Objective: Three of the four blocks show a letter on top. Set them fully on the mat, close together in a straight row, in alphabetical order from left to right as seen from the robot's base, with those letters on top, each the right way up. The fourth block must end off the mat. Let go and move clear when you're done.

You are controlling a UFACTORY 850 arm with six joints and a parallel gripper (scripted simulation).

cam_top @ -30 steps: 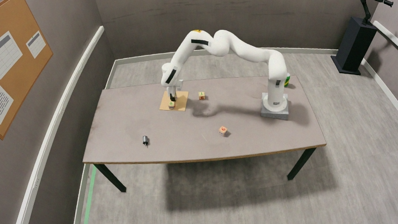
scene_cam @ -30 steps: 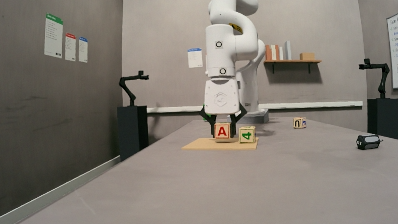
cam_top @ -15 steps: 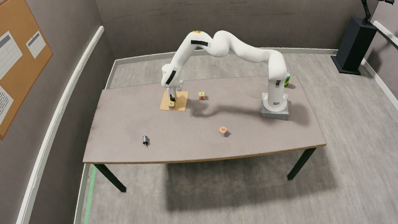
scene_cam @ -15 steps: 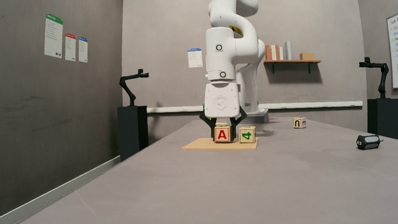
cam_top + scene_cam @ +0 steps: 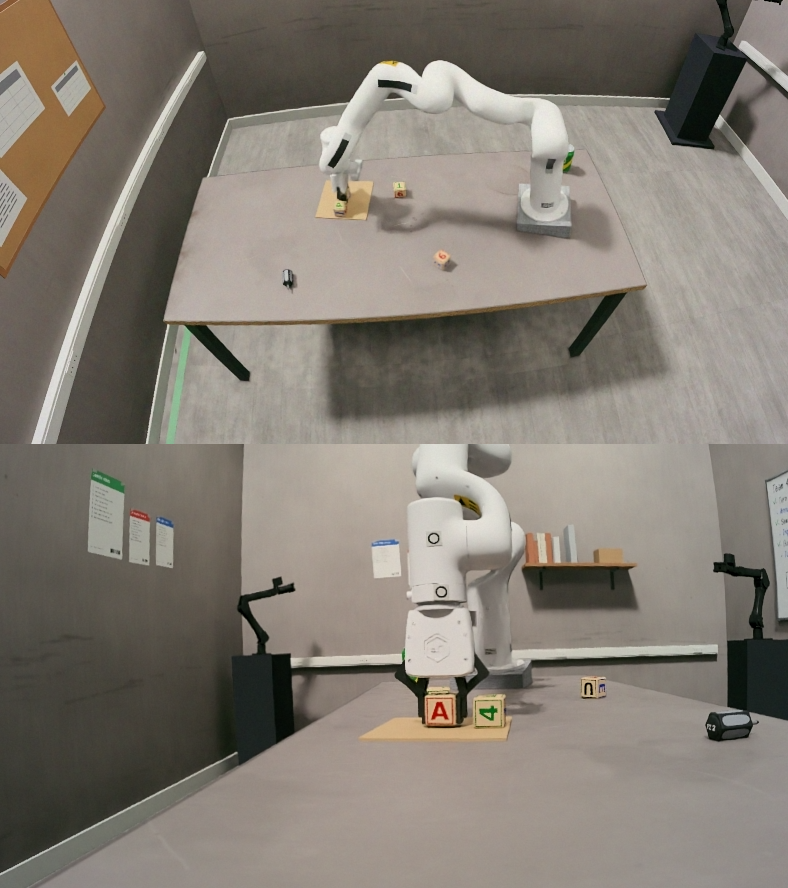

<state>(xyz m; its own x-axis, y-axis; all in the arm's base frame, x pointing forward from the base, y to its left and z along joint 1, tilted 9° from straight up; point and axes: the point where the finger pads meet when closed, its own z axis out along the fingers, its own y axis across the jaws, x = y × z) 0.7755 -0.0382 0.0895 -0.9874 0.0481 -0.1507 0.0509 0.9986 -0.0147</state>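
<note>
My gripper (image 5: 341,195) (image 5: 441,707) points straight down over the tan mat (image 5: 348,203) (image 5: 435,729) and is shut on a wooden block (image 5: 440,710) whose side shows a red A. The block's base is at or just above the mat; I cannot tell if it touches. Its top is hidden by the gripper. A second block (image 5: 340,207) (image 5: 489,710) rests on the mat right beside it, apart by a small gap, with a green 4 on its side. A third block (image 5: 400,189) sits off the mat towards the base. A fourth block (image 5: 441,258) (image 5: 593,687) lies off the mat near the table's middle.
A small black device (image 5: 287,277) (image 5: 728,725) lies on the table away from the mat. A green can (image 5: 567,159) stands behind the robot's base (image 5: 544,212). The table edge runs just beyond the mat.
</note>
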